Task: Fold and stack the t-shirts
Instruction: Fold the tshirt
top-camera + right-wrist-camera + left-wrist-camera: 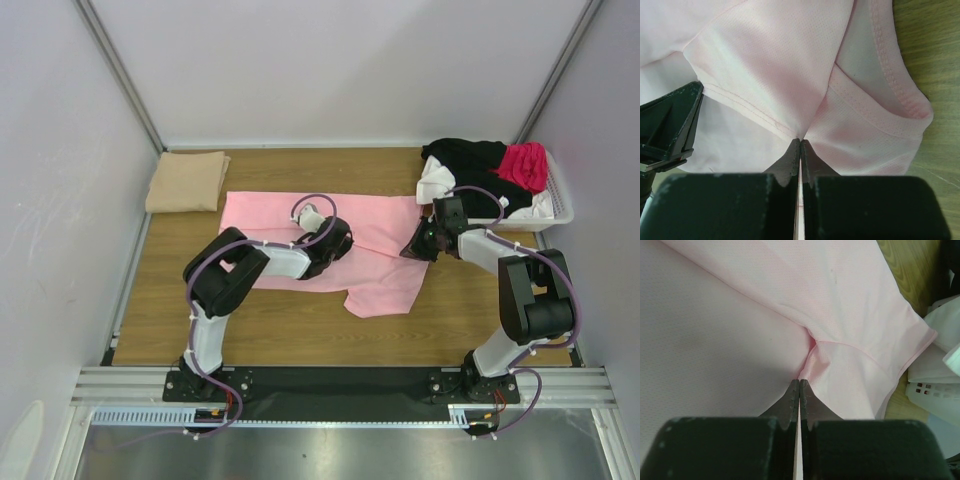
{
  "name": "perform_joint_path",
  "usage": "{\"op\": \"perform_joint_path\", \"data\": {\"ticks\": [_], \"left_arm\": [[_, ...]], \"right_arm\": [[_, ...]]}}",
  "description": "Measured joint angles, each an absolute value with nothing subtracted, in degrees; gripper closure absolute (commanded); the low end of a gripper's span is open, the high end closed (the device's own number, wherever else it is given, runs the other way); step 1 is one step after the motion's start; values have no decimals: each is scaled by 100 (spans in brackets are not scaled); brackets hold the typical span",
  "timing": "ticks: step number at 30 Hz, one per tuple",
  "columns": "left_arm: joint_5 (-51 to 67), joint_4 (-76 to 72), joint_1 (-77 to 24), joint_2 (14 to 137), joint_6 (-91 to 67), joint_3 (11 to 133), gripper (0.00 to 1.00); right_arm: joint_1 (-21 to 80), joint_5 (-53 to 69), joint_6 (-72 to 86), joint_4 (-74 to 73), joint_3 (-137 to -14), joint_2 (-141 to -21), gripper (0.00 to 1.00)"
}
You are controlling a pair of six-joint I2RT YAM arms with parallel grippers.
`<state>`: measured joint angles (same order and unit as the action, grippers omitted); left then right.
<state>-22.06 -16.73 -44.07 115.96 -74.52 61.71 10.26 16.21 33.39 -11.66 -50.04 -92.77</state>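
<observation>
T-shirt point(378, 218) pinched in left claw point(799, 383) and right claw point(800, 142).

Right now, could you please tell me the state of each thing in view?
Left claw: shut on pink shirt.
Right claw: shut on pink shirt.
Pink shirt: spread out, rumpled.
Tan shirt: folded, far left corner.
Basket: holds crumpled black shirt, white shirt and magenta shirt.

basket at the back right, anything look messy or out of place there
Yes: the basket is overfull. A black shirt and a magenta shirt are heaped above its rim, and a white shirt spills over its left edge, towards the pink shirt.
</observation>
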Motion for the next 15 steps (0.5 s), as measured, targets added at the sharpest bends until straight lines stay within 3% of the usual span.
{"op": "perform_joint_path", "data": {"ticks": [15], "left_arm": [[-2224, -1402, -4440, 11257, -7813, 5946, 97]], "right_arm": [[1026, 1621, 3306, -1164, -5006, -9292, 100]]}}
